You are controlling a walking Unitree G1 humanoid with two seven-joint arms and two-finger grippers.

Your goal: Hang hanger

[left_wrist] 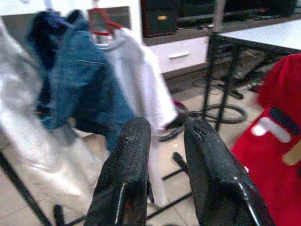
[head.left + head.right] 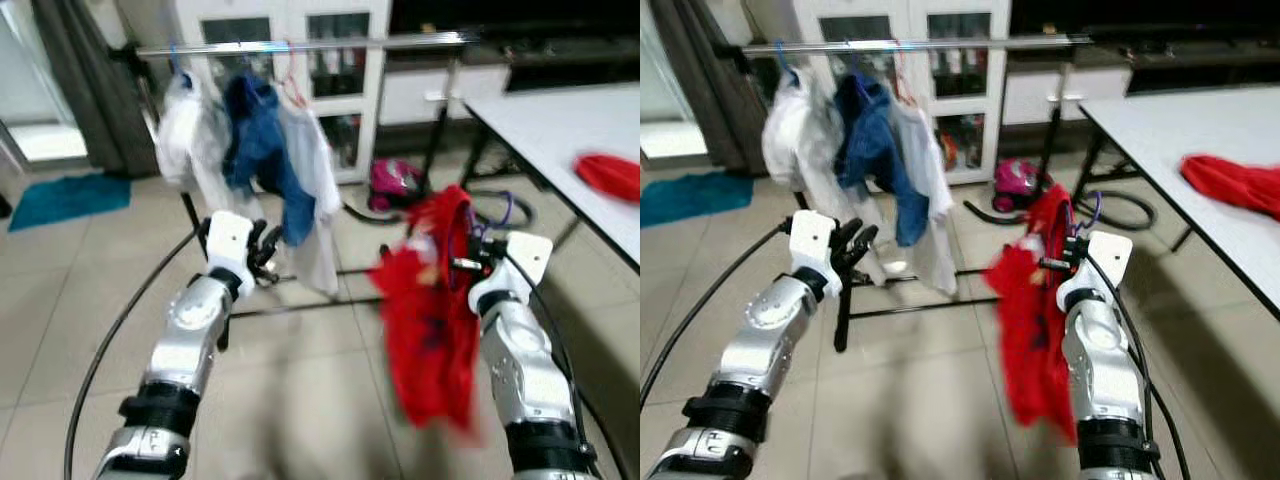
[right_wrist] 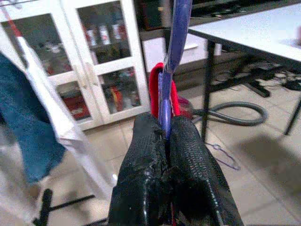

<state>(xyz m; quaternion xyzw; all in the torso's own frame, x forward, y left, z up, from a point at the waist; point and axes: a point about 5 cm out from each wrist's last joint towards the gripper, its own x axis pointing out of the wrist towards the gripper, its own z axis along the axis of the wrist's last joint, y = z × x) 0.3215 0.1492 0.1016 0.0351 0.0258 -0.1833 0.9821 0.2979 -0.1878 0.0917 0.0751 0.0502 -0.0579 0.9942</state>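
A red garment (image 2: 430,330) hangs from a purple hanger (image 3: 175,37). My right gripper (image 3: 163,126) is shut on the hanger's neck and holds it up at mid height, right of the rack. The silver clothes rail (image 2: 300,45) runs across the back. On it hang a white garment (image 2: 185,135), a blue denim one (image 2: 262,140) and a white shirt (image 2: 315,175). My left gripper (image 2: 265,250) is raised in front of these clothes, below the rail. Its fingers (image 1: 129,155) stand apart with nothing between them.
A white table (image 2: 540,130) stands at the right with a red cloth (image 2: 610,175) on it. A pink vacuum cleaner (image 2: 395,185) and its hose lie on the floor behind the rack. A white glass-door cabinet (image 2: 345,90) is at the back, a teal mat (image 2: 70,198) at the left.
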